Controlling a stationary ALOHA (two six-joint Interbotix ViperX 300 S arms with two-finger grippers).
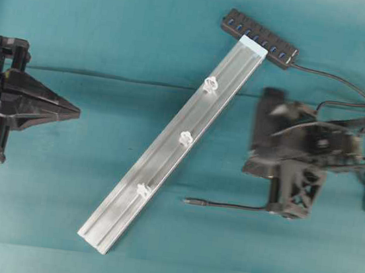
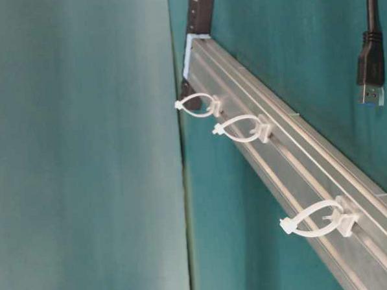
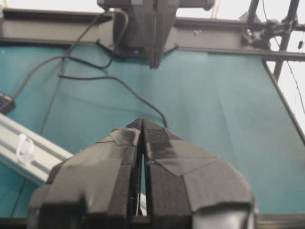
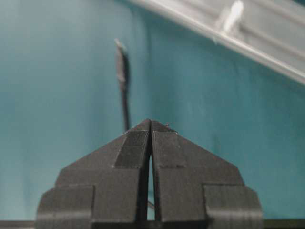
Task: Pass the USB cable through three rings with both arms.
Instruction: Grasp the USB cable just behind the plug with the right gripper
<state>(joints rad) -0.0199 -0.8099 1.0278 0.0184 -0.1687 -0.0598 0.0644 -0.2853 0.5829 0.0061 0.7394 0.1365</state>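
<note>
Thin black USB cable (image 1: 224, 205), small dark plug at free end, flat on teal table (image 1: 38, 225). Lies level across overhead view, plug pointing left toward aluminium rail (image 1: 175, 145) carrying three rings (image 1: 185, 137), just short of it. Runs out from under right gripper (image 4: 150, 125), jaws pressed together, tips over cord, grip unclear. Left gripper (image 1: 75, 113) well apart, jaws likewise closed, empty.

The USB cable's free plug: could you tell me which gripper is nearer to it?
Right. The right gripper hovers by the USB cable, close to the plug; the left gripper sits beyond the rail.
</note>
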